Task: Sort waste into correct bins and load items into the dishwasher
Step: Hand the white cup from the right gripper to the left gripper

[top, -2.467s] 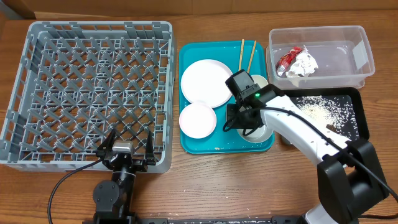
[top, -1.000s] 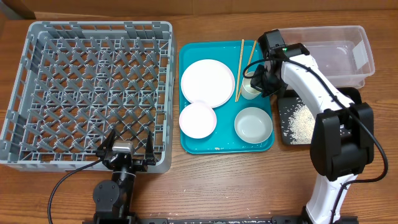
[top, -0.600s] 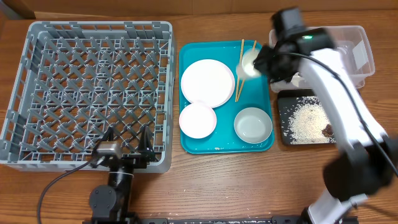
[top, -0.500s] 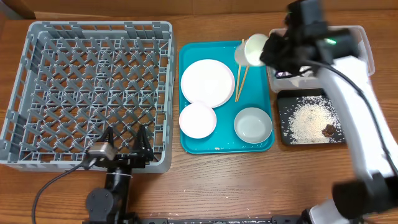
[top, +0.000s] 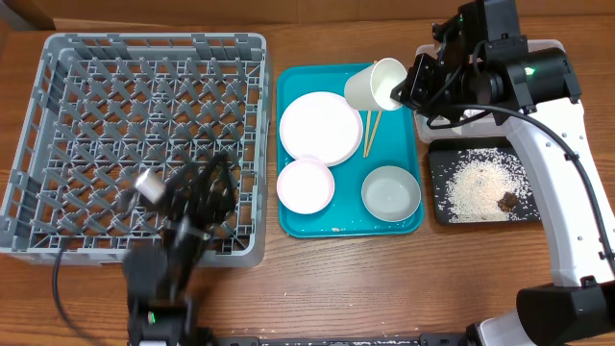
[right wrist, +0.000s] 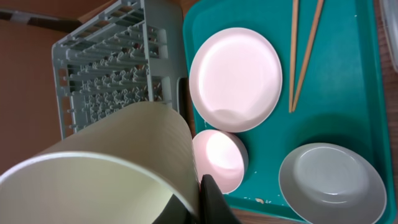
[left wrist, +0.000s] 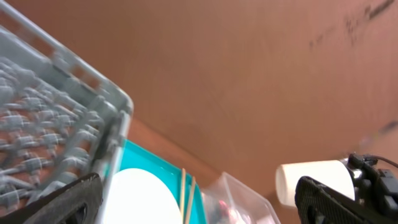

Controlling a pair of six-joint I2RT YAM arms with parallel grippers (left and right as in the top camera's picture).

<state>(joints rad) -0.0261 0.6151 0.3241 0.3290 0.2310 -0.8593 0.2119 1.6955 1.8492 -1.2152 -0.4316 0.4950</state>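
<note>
My right gripper [top: 408, 86] is shut on the rim of the small white cup [top: 375, 85] and holds it tipped on its side above the teal tray's back right; the right wrist view shows the cup [right wrist: 106, 168] close up. On the tray lie the white plate [top: 320, 128], a small white bowl [top: 306, 185], a greyish bowl [top: 391, 192] and the chopsticks [top: 373, 123]. My left gripper [top: 183, 197] is open and empty, raised over the front of the grey dish rack [top: 135, 96]. Rice [top: 476, 176] and a brown lump [top: 506, 201] lie in the black tray [top: 538, 216].
The clear tub [top: 562, 91] stands behind the black tray, mostly hidden by my right arm; the left wrist view shows a red bit of wrapper [left wrist: 233, 214] in it. The teal tray [top: 288, 86] lies between the rack and the bins.
My right gripper has lifted the cup off the tray and carried it up and toward the back, tipped sideways. My left arm has risen from the table's front edge over the rack.
</note>
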